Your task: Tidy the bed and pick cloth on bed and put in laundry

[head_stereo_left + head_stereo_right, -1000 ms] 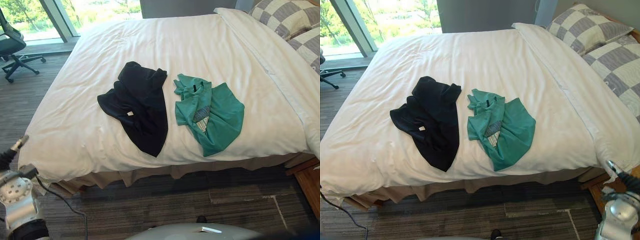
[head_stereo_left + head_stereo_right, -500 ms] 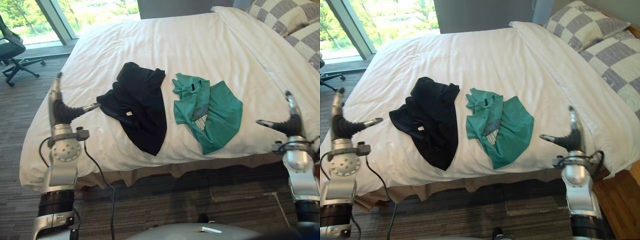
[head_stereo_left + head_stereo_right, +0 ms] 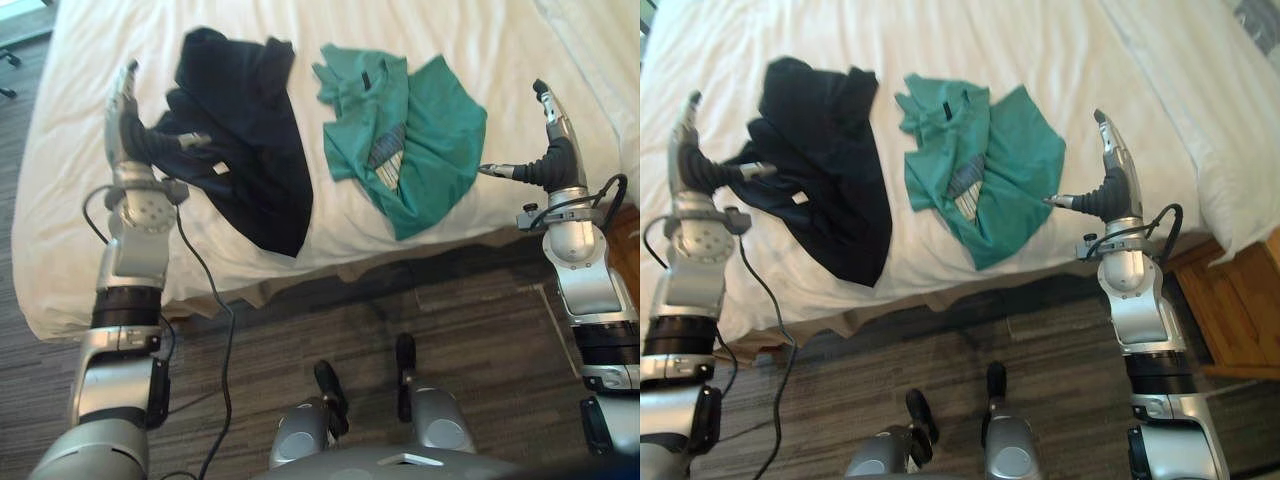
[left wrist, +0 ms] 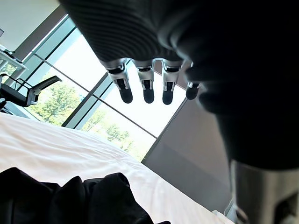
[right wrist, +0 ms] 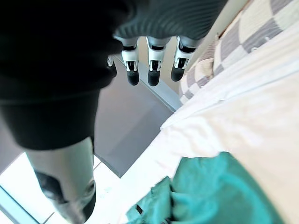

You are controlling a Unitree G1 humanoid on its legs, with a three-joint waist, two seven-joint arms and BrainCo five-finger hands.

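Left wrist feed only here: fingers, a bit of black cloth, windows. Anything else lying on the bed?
Observer: Yes, a crumpled green shirt lies just right of the black shirt, with a strip of bare bed between them.
Operator: Right hand?
Observer: The right hand is open by the green shirt's right edge, thumb pointing at it, holding nothing.
Operator: Black one near the edge?
Observer: Its lower tip lies close to the bed's near edge, not hanging over.

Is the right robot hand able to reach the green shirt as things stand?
Probably yes. The right robot hand, open, is beside the green shirt, and nothing lies between them.
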